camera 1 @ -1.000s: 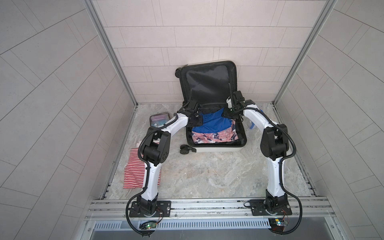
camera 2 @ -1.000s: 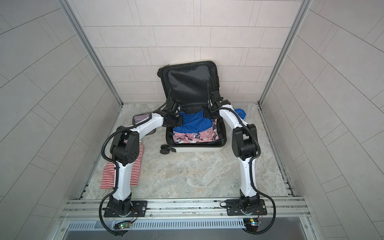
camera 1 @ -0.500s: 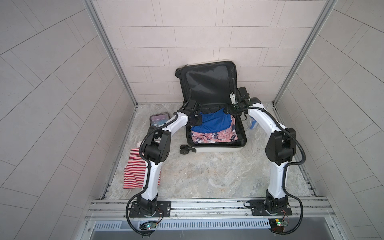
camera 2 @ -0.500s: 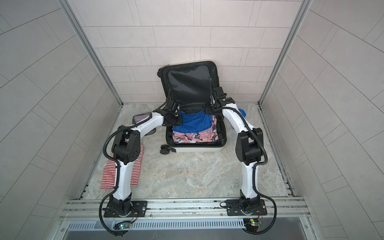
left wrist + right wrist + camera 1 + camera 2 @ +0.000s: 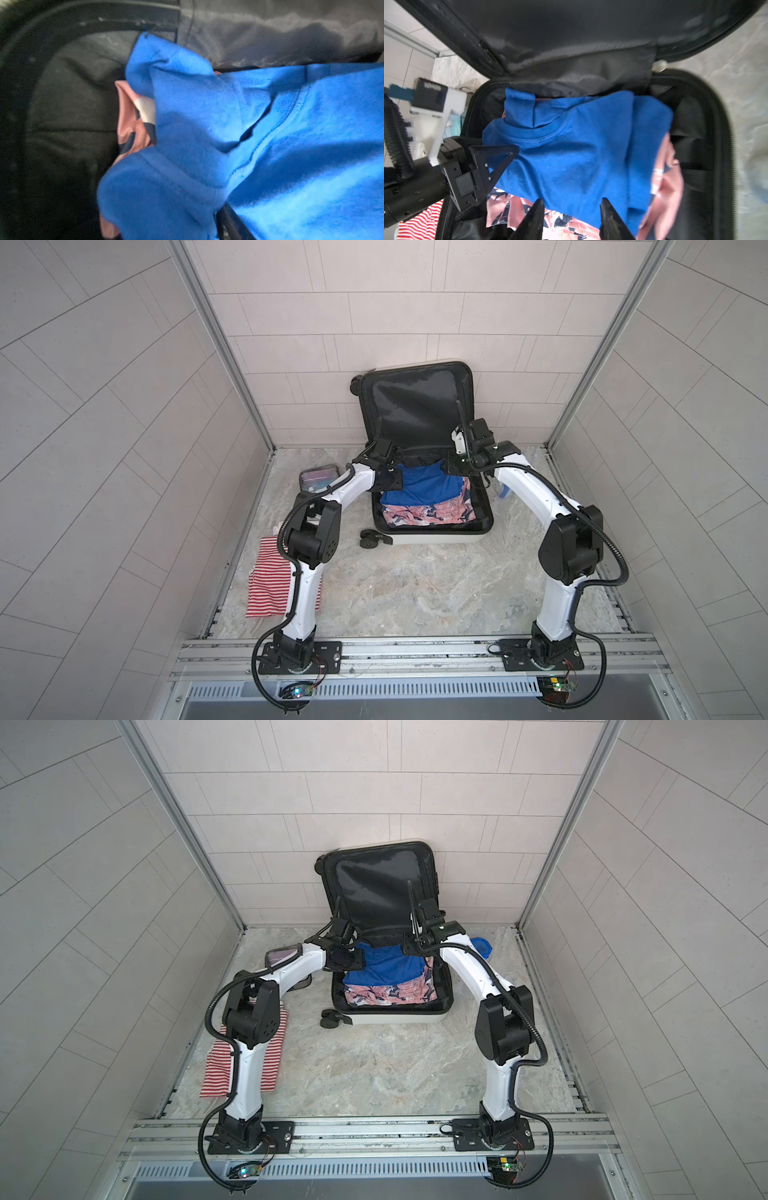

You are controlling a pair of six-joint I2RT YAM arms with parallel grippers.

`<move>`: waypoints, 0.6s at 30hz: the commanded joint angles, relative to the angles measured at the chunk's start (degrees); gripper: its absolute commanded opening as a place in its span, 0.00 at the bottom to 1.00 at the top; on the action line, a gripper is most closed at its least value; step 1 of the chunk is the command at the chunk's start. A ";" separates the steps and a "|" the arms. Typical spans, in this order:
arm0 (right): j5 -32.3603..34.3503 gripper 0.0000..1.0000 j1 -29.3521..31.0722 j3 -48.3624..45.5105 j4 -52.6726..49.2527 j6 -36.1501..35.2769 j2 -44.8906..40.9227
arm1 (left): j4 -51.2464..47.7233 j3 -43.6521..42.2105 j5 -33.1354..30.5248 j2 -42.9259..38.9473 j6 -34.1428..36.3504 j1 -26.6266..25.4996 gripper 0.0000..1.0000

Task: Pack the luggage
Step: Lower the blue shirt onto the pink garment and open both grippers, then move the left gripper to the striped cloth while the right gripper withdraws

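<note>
Blue shirt (image 5: 428, 485) lies rumpled in the open luggage (image 5: 432, 538), mid-packing. Right gripper (image 5: 572, 202) hovers over the shirt, jaws parted, empty; left gripper (image 5: 500, 162) sits at its edge, state unclear. Next: probably flatten it.

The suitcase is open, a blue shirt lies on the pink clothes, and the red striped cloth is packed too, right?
No. Both top views show the red striped cloth on the floor, outside the open suitcase; the blue shirt does lie on the pink clothes.

The left arm (image 5: 309, 539) hid part of the striped cloth (image 5: 266, 585) and pouch (image 5: 316, 477). The right arm (image 5: 465, 965) half-hid a blue item (image 5: 482, 946) beside the luggage (image 5: 395, 1017).
</note>
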 commanded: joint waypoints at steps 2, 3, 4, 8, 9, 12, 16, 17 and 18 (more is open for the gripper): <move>0.00 0.33 0.26 -1.48 1.58 -0.38 1.72 | -0.50 1.09 -1.41 -7.24 1.09 0.53 0.57; 0.06 0.32 0.28 -1.82 1.73 -0.40 2.03 | -0.54 0.85 -1.31 -8.31 1.17 0.46 0.57; 0.19 0.31 0.28 -2.11 1.89 -0.28 2.56 | -0.62 0.53 -1.32 -9.59 1.25 0.46 0.57; 0.80 0.30 0.28 -2.99 2.16 -0.31 4.03 | -0.78 -2.42 -2.62 -15.60 1.27 0.47 0.58; 0.98 0.30 0.22 -3.22 2.39 -0.28 4.31 | -0.81 -3.62 -3.06 -17.51 1.23 0.46 0.58; 1.49 0.31 0.13 -4.31 2.87 -0.23 4.67 | -0.94 -8.43 -5.01 -23.37 1.25 0.46 0.59; 1.31 0.32 -0.07 -5.48 3.52 -0.22 4.86 | -3.82 -14.96 -9.93 -30.85 0.81 0.50 0.61; 1.30 0.33 -0.07 -5.71 3.59 -0.27 4.66 | -4.70 -17.22 -11.26 -32.85 0.42 0.47 0.61; 1.28 0.33 -0.07 -5.90 3.66 -0.33 4.37 | -5.24 -19.22 -12.38 -34.52 0.01 0.48 0.61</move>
